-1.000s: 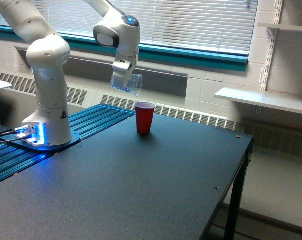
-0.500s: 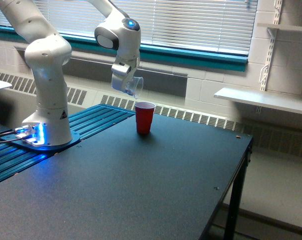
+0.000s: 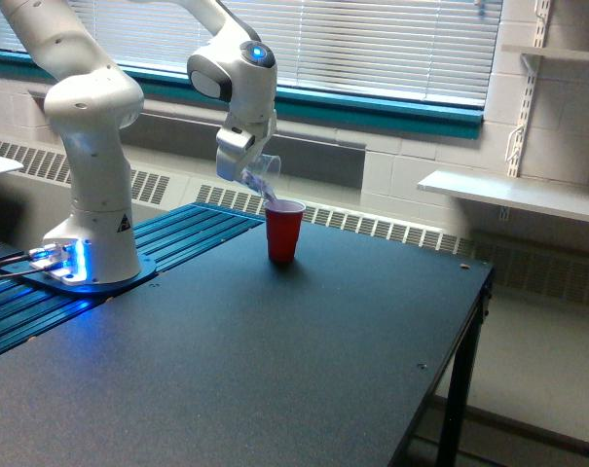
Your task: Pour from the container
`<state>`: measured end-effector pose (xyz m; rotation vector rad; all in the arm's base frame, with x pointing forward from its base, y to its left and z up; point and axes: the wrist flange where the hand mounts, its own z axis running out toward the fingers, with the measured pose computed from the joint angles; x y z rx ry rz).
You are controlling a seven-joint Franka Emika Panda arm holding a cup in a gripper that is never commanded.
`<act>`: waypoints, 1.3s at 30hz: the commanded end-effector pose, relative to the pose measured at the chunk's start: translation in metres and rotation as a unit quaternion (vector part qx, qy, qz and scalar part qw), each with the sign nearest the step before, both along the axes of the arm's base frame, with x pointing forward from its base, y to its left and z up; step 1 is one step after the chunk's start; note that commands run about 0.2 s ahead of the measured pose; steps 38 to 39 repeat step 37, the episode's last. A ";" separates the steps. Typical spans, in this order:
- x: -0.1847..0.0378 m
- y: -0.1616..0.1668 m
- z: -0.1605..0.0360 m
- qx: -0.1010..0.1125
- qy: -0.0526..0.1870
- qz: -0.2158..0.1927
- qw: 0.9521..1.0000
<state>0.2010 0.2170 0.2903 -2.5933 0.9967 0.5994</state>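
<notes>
A white robot arm (image 3: 90, 146) tips a clear cup (image 3: 258, 171) over a red cup (image 3: 284, 230) standing on a dark table (image 3: 275, 370), at the far side of the tabletop near the window. The clear cup hangs just above and slightly left of the red one, its mouth angled down and to the right so that whatever leaves it should fall inside the red rim rather than onto the table. The gripper (image 3: 238, 156) is clamped on the clear cup's upper end, holding it from above and behind, which leaves the mouth free and unblocked. The red cup stands upright, placed as the catcher. A pale streak seems to run from the clear cup's lip toward the red rim, though it is too faint to name. The arm's base (image 3: 85, 272) sits at the left on blue ribbed rails (image 3: 192, 229), well apart from the cups, leaving the pour to the wrist alone.
</notes>
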 end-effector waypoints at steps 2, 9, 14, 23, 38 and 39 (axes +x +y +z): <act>-0.003 -0.012 -0.012 -0.003 0.009 -0.003 1.000; -0.010 -0.007 -0.015 -0.003 0.015 0.014 1.000; -0.011 -0.006 -0.015 -0.001 0.015 0.016 1.000; -0.004 -0.013 -0.011 -0.001 0.000 0.014 1.000; 0.025 -0.046 0.002 -0.028 -0.032 -0.008 0.999; 0.025 -0.046 0.002 -0.028 -0.032 -0.008 0.999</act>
